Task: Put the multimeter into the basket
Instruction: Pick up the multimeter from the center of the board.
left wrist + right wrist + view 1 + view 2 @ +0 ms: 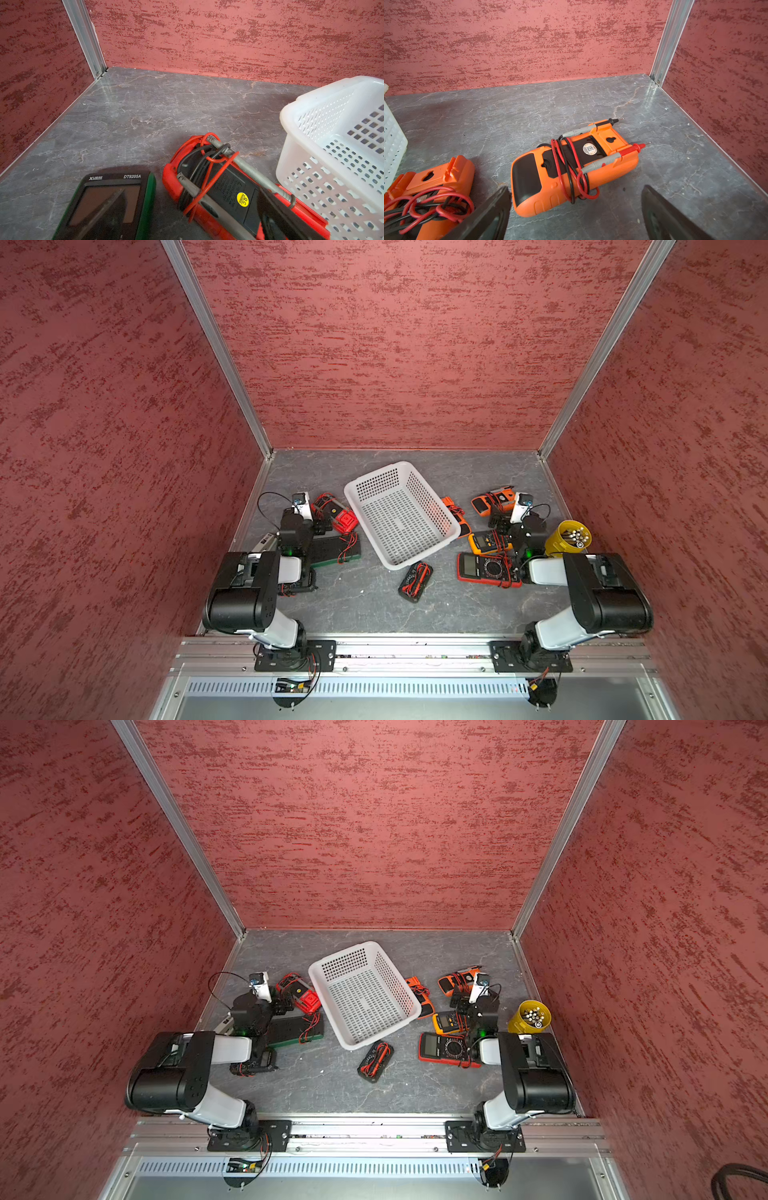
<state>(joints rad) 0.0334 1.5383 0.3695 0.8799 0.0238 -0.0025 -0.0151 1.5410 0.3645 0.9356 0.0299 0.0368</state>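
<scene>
Left hand (321,526): fingers apart, clamped on nothing, low over the red multimeter (345,520). That one lies face down with its leads wrapped round it, just beside the basket (376,484). The green multimeter (336,549) is next to it, face up. Only the left wrist view reads DT9205A on the green one and shows a yellow QC sticker on the red one's back.

The basket sits skewed mid-tabletop (361,614), and only its perforated bottom shows inside. Every meter lies outside it on the tabletop. The small black multimeter (415,581) is near its front corner.

Right of the basket, the near orange multimeter (457,516) lies against its wall, partly hidden in both top views. The far orange multimeter (610,172) is face down; the right wrist view shows its clipped probes and a round sticker. Right hand (575,187): fingers apart, holding nothing, just short of it. The yellow multimeter (484,541) and red-framed multimeter (478,568) are face up beside that arm.

Far right, the yellow cup (559,545) stands upright and holds pale sticks too small to identify.
</scene>
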